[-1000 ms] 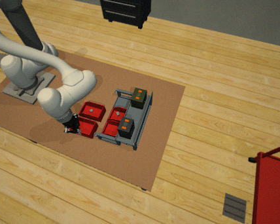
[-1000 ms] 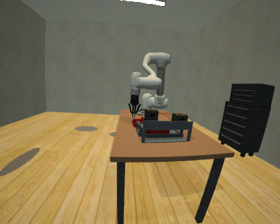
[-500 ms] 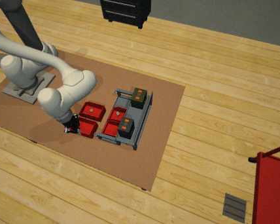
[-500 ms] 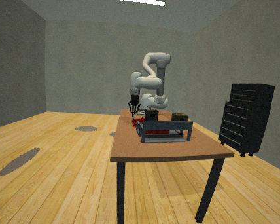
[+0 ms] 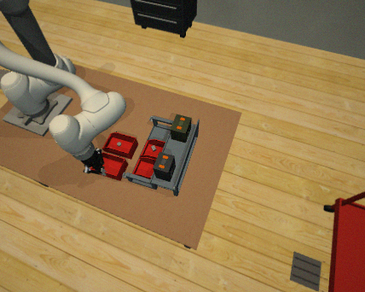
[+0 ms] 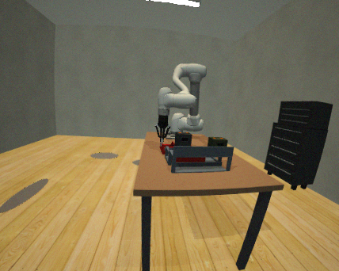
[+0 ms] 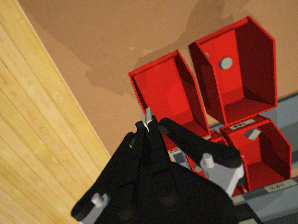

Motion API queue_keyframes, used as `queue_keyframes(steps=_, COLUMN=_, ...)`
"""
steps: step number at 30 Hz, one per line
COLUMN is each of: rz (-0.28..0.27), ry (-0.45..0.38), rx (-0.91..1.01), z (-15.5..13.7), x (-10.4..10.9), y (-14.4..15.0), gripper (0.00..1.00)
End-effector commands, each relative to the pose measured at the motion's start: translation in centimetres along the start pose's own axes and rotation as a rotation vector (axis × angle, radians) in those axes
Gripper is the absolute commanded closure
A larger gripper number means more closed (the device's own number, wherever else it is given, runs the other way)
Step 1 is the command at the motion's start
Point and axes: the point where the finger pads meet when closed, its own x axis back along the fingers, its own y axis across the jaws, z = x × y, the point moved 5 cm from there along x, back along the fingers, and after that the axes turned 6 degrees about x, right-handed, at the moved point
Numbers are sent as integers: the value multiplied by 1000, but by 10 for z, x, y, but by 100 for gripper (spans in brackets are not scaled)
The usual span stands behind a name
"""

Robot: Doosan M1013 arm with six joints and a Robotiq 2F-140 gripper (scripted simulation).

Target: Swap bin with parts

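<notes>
My gripper is shut on the near wall of the empty red open bin; the wrist view shows the fingertips pinching that bin's rim. The bin is low over the table's left part, just in front of the grey shelf; I cannot tell whether it touches the table. Next to it on the table stands the red bin with a grey part, which also shows in the wrist view. From the exterior view the gripper hangs behind the shelf.
Two more red bins stand in the shelf's lower level, one holding a part. Two dark boxes stand on the top board. The robot base is at the table's left end.
</notes>
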Motion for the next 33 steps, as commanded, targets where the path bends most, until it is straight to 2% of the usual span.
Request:
queue_keyframes(steps=1, rz=-5, ry=-1, rx=-4, z=2, x=-3, y=0, gripper=90)
queue_keyframes(steps=33, rz=-5, ry=-1, rx=-4, z=2, x=-10, y=0, gripper=90)
